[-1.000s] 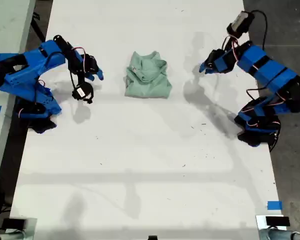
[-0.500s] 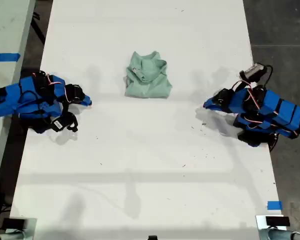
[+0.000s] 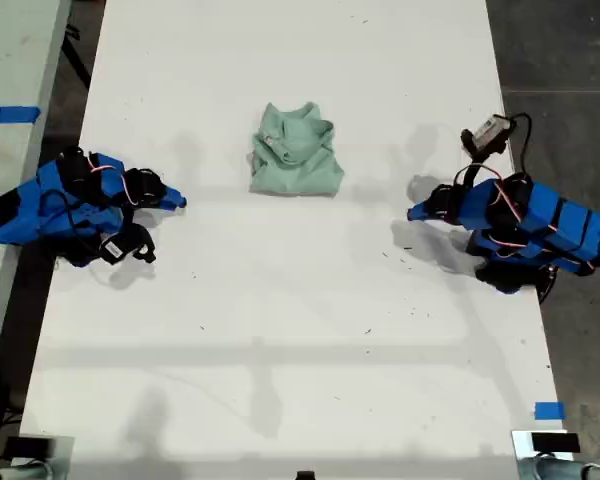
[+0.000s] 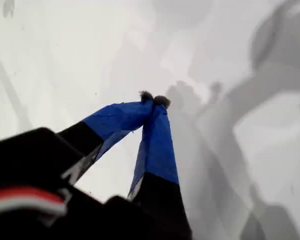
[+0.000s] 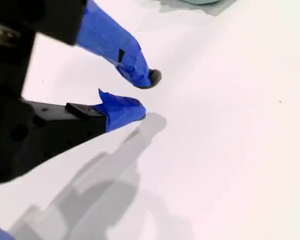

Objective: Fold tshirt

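The tshirt [image 3: 296, 152] lies as a small folded pale mint-green bundle on the white table [image 3: 300, 330], a little behind the middle in the exterior view. One blue arm [image 3: 75, 205] is folded low at the exterior view's left, the other blue arm [image 3: 520, 225] at its right. Both point at the table's middle, well apart from the tshirt. The wrist views do not show which arm is which. My first gripper [image 4: 154, 99] is shut, tips touching, over bare table. My second gripper [image 5: 146, 95] stands slightly open and holds nothing. A sliver of the tshirt [image 5: 202, 1] shows beyond it.
Blue tape marks [image 3: 548, 410] sit by the table's near corner at the exterior view's right. A second pale surface with blue tape [image 3: 8, 114] borders the exterior view's left. Dark floor [image 3: 560, 60] lies beyond the table's edge at the exterior view's right.
Both arms have pulled back from beside the tshirt and folded down low at the table's sides. The tshirt has not moved.
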Controlling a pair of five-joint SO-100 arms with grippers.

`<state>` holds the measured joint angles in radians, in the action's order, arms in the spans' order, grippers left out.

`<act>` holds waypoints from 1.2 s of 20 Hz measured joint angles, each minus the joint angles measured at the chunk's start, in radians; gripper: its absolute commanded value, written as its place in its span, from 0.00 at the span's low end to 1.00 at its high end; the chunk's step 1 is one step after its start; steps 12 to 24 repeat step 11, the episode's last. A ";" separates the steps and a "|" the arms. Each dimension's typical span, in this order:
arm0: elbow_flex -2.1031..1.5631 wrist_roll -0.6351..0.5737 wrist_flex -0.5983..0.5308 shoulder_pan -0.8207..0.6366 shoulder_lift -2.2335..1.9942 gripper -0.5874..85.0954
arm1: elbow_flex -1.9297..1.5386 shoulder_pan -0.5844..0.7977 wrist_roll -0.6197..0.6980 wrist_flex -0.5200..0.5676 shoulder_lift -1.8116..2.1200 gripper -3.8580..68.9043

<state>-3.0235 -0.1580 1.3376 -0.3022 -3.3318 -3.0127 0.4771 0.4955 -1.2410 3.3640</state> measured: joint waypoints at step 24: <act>0.000 0.002 0.000 -0.043 0.000 0.07 | 0.000 0.005 0.078 0.000 -0.003 0.04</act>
